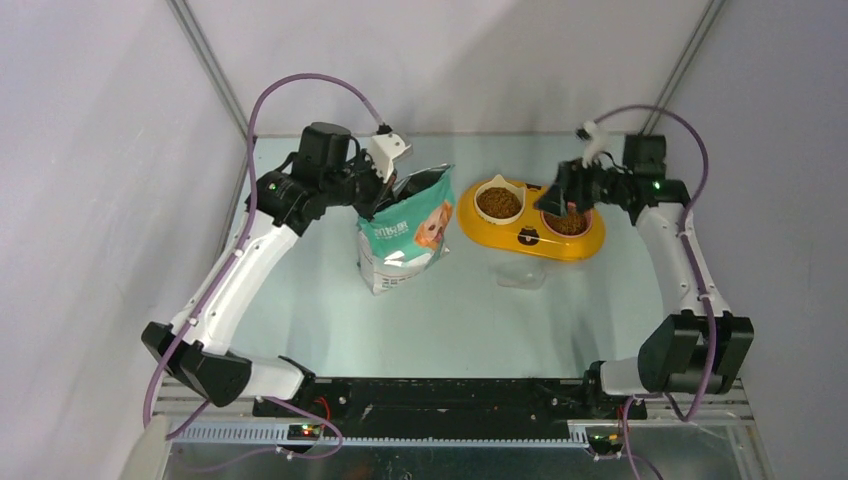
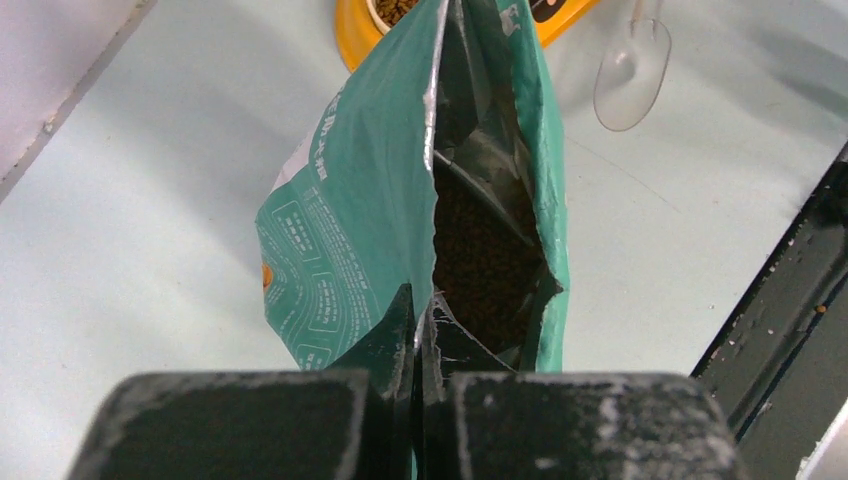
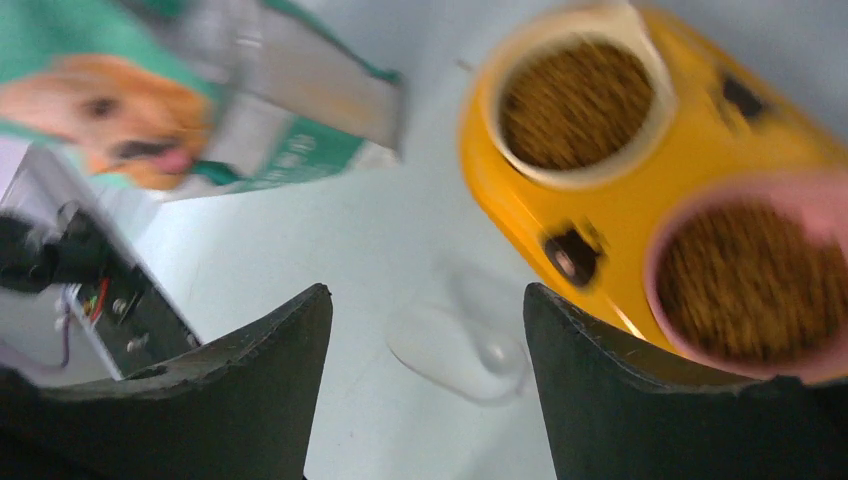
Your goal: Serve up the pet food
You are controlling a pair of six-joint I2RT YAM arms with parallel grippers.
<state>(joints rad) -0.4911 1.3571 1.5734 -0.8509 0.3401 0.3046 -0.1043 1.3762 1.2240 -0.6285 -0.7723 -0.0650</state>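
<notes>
Brown pet food [image 2: 485, 260] shows inside the open teal-and-white bag [image 1: 405, 235], which stands upright at mid-table. My left gripper [image 2: 425, 320] is shut on the bag's torn top edge and holds its mouth open. More pet food fills both bowls [image 3: 575, 105] [image 3: 750, 280] of the yellow feeder [image 1: 525, 240]. My right gripper [image 3: 428, 292] is open with nothing between its fingers. It hangs above the feeder's right bowl [image 1: 567, 224]. The clear plastic scoop [image 3: 460, 350] lies on the table below it, in front of the feeder.
The black mounting rail [image 1: 450, 395] runs along the near edge. Grey walls close in the table at the back and on both sides. Purple cables [image 1: 300, 85] loop above both arms. The scoop [image 2: 630, 75] lies right of the bag.
</notes>
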